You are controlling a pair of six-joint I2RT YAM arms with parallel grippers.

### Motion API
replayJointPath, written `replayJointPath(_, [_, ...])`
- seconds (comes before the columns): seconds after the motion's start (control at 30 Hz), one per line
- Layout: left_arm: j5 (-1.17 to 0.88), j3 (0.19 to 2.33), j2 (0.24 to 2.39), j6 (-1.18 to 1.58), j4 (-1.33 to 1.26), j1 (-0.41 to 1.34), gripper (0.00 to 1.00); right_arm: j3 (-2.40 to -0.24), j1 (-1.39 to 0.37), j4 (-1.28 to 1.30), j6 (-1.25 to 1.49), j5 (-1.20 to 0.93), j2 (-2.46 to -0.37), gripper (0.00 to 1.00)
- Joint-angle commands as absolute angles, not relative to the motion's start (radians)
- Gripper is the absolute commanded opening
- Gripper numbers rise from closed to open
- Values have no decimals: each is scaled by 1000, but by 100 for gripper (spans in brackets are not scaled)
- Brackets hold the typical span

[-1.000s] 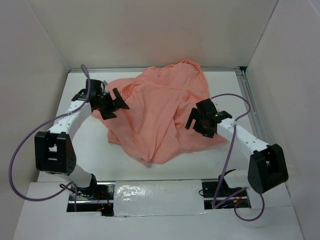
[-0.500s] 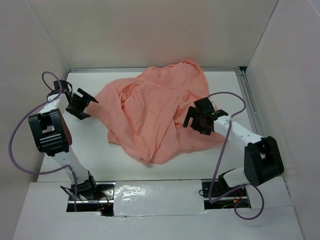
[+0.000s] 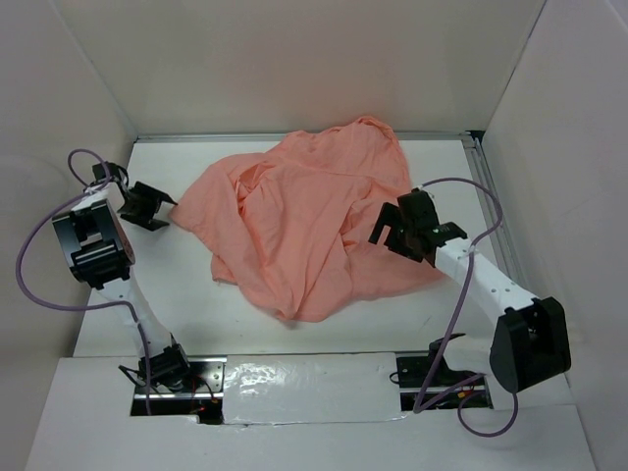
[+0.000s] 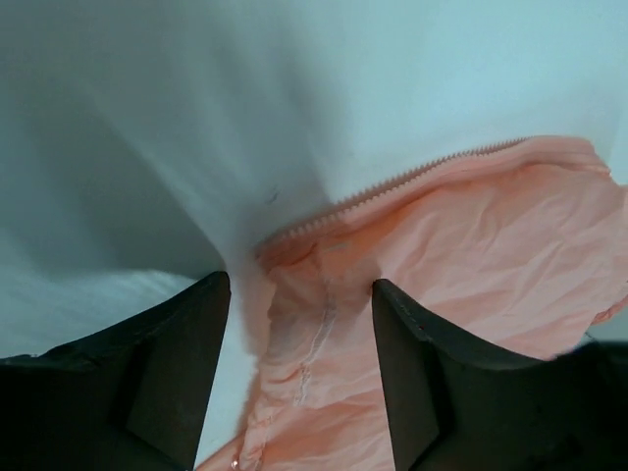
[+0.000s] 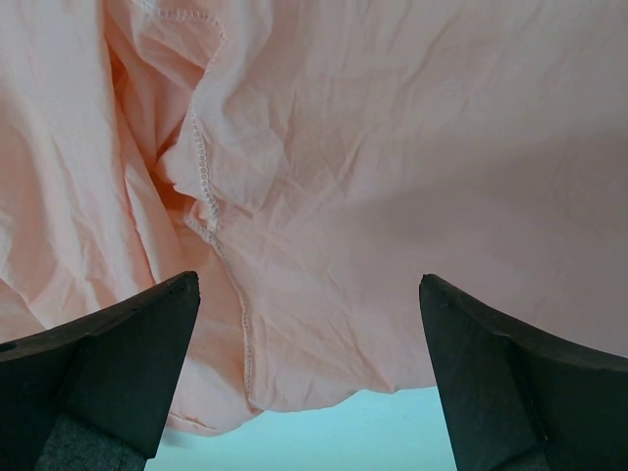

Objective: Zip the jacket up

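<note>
The salmon-pink jacket [image 3: 294,221] lies crumpled in the middle of the white table. My left gripper [image 3: 147,206] hovers at the far left, just off the jacket's left edge, its jaws apart. In the left wrist view my left gripper [image 4: 299,285] frames a fold of the jacket [image 4: 461,265], with a row of zipper teeth [image 4: 412,180] running along its upper edge. My right gripper [image 3: 397,228] hangs open over the jacket's right side. In the right wrist view my right gripper [image 5: 309,283] is spread wide above the stitched hem [image 5: 235,294] of the jacket [image 5: 392,147].
White walls close in the table [image 3: 177,294] at the back and on both sides. A metal rail [image 3: 483,186] runs along the right edge. Purple cables [image 3: 39,235] loop off both arms. The left arm's elbow [image 3: 93,245] stands close to the left wall.
My left arm has swung back to the left, carrying its gripper off the jacket's left edge toward the wall, and its jaws have narrowed a little. The right gripper has shifted slightly toward the back.
</note>
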State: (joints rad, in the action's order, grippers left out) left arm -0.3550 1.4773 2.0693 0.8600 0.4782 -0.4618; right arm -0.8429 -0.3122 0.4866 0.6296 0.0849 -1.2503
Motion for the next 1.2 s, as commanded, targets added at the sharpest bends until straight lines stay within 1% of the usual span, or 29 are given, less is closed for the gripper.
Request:
replayJointPath(0.0, [-403, 1523, 2121, 851, 445, -437, 69, -830, -302, 451, 614, 121, -1207, 100])
replayJointPath(0.03, [-438, 1525, 2123, 841, 428, -431, 60, -825, -299, 456, 614, 126, -1197, 100])
replayJointPath(0.07, [-457, 1522, 2122, 836, 420, -428, 35, -822, -295, 460, 620, 133, -1189, 100])
replayJointPath(0.13, [-495, 1503, 2099, 828, 404, -426, 3, -810, -293, 460, 618, 141, -1169, 100])
replayJointPath(0.17, [-500, 1497, 2085, 825, 402, -429, 0, -805, -290, 460, 621, 143, -1160, 100])
replayJointPath(0.33, [-514, 1413, 1902, 788, 344, -417, 0, -761, -284, 462, 635, 159, -1080, 100])
replayJointPath(0.37, [-508, 1405, 1829, 776, 330, -413, 0, -755, -284, 474, 638, 167, -1053, 100])
replayJointPath(0.47, [-477, 1393, 1703, 723, 293, -344, 0, -735, -278, 520, 664, 202, -1023, 100])
replayJointPath(0.53, [-460, 1425, 1654, 632, 293, -243, 0, -726, -272, 547, 690, 227, -1009, 100])
replayJointPath(0.57, [-413, 1434, 1608, 599, 291, -201, 0, -719, -268, 569, 698, 230, -1005, 100])
replayJointPath(0.6, [-384, 1448, 1585, 541, 294, -95, 0, -703, -258, 575, 715, 233, -991, 100])
replayJointPath(0.63, [-349, 1451, 1545, 467, 291, -36, 0, -689, -253, 565, 716, 221, -970, 100])
replayJointPath(0.67, [-336, 1437, 1526, 444, 276, 85, 0, -658, -241, 552, 716, 206, -956, 100])
replayJointPath(0.73, [-357, 1408, 1470, 372, 243, 199, 0, -631, -226, 531, 712, 141, -911, 100])
replayJointPath(0.77, [-360, 1376, 1456, 362, 220, 318, 0, -609, -216, 532, 719, 135, -901, 100])
replayJointPath(0.8, [-342, 1362, 1445, 347, 210, 387, 0, -603, -209, 535, 722, 133, -885, 100])
replayJointPath(0.83, [-313, 1353, 1445, 309, 209, 467, 0, -597, -204, 548, 723, 136, -858, 100])
replayJointPath(0.87, [-239, 1351, 1453, 296, 227, 626, 0, -594, -195, 555, 723, 138, -848, 100])
replayJointPath(0.93, [-201, 1359, 1506, 269, 267, 769, 0, -597, -170, 584, 719, 140, -822, 100])
replayJointPath(0.97, [-146, 1356, 1528, 281, 287, 885, 0, -600, -161, 594, 719, 141, -815, 100])
replayJointPath(1.07, [-57, 1332, 1588, 366, 388, 994, 0, -610, -123, 633, 715, 143, -798, 100])
replayJointPath(1.1, [-48, 1325, 1595, 400, 449, 994, 0, -614, -104, 643, 715, 144, -792, 100])
replayJointPath(1.13, [-58, 1322, 1594, 444, 474, 985, 1, -615, -97, 649, 710, 143, -785, 100])
replayJointPath(1.17, [-61, 1309, 1591, 465, 498, 971, 25, -620, -88, 653, 704, 147, -785, 100])
